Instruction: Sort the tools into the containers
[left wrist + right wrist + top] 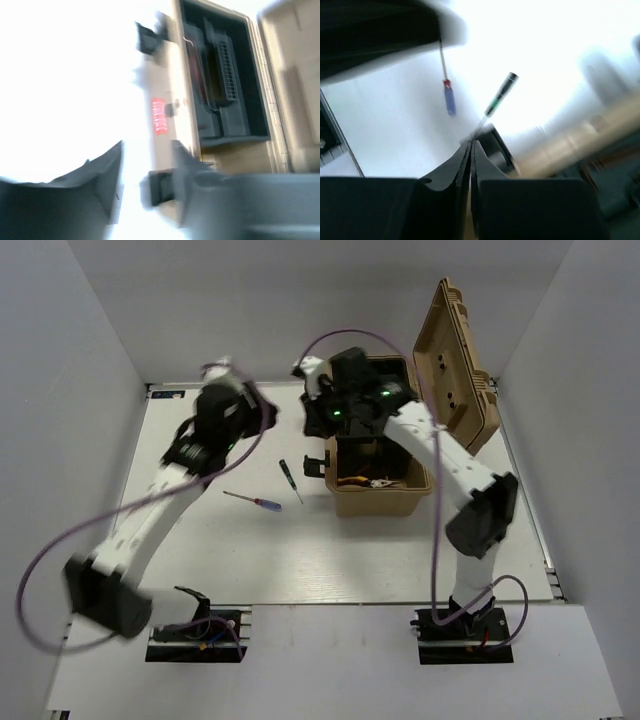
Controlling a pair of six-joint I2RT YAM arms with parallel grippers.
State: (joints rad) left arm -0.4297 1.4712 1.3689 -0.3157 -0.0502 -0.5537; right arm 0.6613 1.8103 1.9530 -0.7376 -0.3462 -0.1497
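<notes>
The flat white table (330, 560) leaves open room left of the open tan toolbox (380, 503), which holds yellow-handled pliers (365, 483). Both arms hang over the far half, so the two loose screwdrivers lie nearward of either gripper. The right gripper (470, 144), jaws pressed together and seemingly empty, looks the nearer. The blurred left gripper (146, 146) has its fingers parted. The green-banded screwdriver (291, 481) lies roughly near-to-far just left of the toolbox, and the red-blue screwdriver (256, 502) lies crosswise beside it.
</notes>
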